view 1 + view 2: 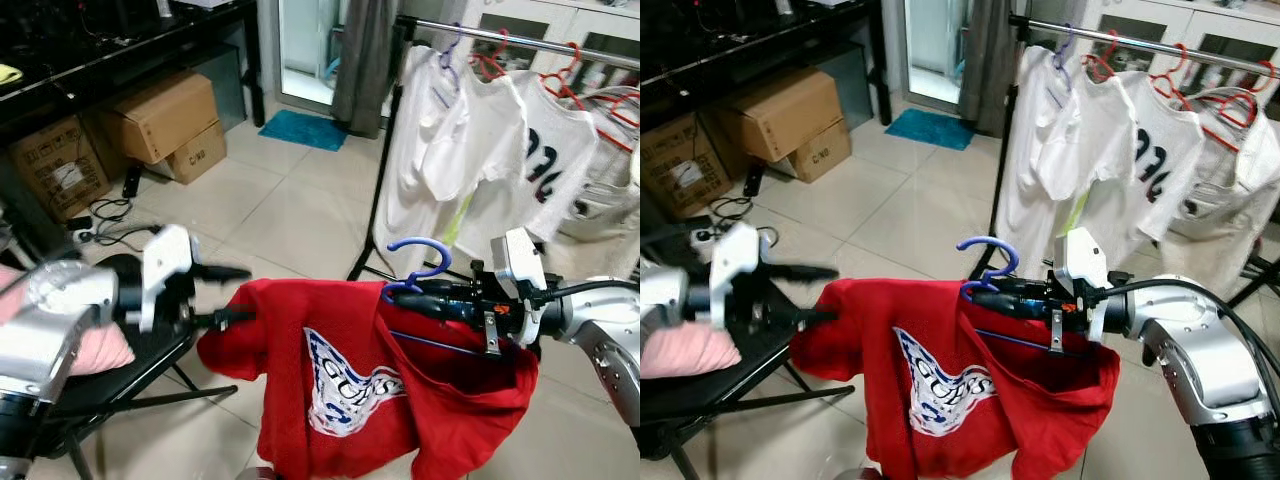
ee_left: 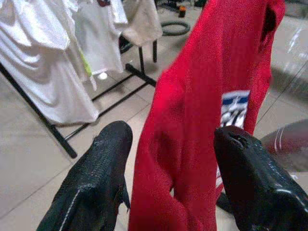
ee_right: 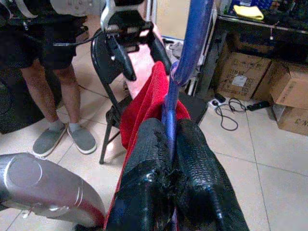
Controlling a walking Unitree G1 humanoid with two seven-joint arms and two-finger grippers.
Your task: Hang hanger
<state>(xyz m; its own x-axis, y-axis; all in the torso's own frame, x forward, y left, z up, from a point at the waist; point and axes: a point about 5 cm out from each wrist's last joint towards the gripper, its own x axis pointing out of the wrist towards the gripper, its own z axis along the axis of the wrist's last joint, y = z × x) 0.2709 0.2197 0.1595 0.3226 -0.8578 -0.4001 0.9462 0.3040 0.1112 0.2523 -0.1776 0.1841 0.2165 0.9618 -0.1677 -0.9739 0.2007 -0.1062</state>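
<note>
Carry step: right gripper (image 1: 408,297) pinches the blue plastic hanger (image 1: 415,262) carrying a red printed t-shirt (image 1: 340,375), below the metal clothes rail (image 1: 520,40). Left gripper (image 1: 232,295), spread, straddles the shirt's shoulder. Next: lift hook over rail.

Beyond the right gripper (image 1: 400,296) fingertips, hung white shirts (image 1: 470,150) crowd the rail (image 1: 520,42).
</note>
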